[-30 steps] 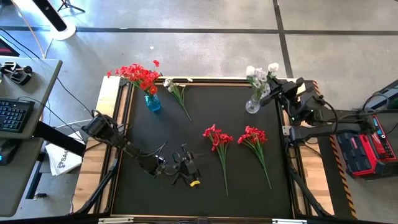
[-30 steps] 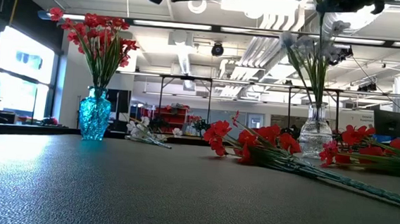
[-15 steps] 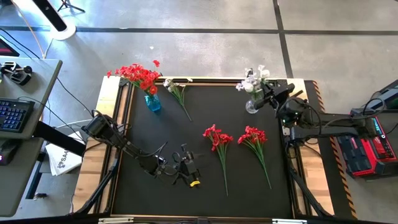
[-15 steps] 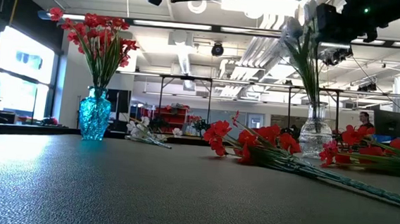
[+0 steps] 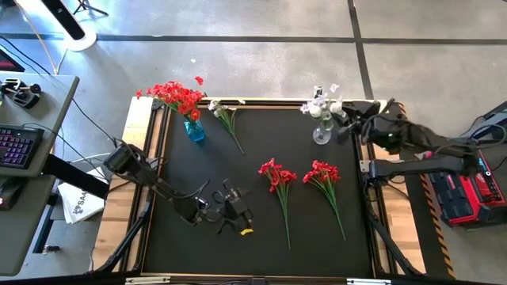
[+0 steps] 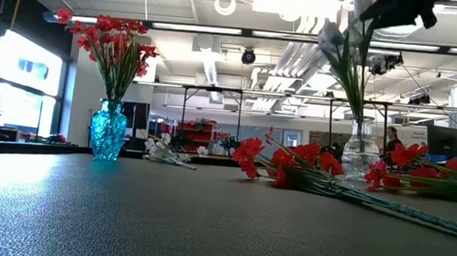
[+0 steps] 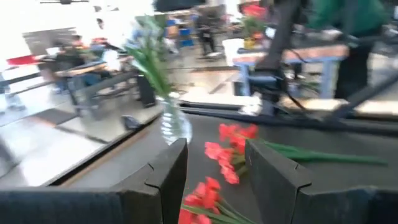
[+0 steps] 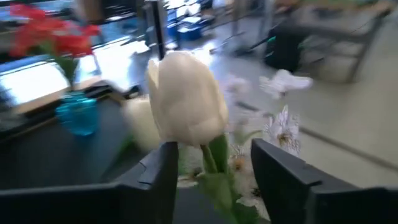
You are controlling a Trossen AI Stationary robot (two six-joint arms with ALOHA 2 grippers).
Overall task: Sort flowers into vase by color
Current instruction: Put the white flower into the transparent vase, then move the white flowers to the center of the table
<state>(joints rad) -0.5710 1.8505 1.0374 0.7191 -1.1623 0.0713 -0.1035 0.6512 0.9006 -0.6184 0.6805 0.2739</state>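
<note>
On the counter [image 5: 198, 166], red flowers [image 5: 175, 96] fill the blue vase [image 5: 195, 131] and white flowers [image 5: 321, 109] the clear vase [image 5: 322, 134], at the far corners. Two red sprigs [image 5: 276, 176] lie mid-counter. The right gripper [image 5: 348, 125], jaws apart, has just let go; the left gripper [image 5: 224, 207] waits, jaws parted.

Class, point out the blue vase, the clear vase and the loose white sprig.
blue vase [image 5: 195, 131], high view, its body.
clear vase [image 6: 360, 157], low view, its glass belly.
loose white sprig [image 5: 224, 115], high view, its stem near the blossoms.

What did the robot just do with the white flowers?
The right gripper opened its jaws and let the white flowers settle into the clear vase. The left gripper, blue vase and loose red sprigs stayed put.
</note>
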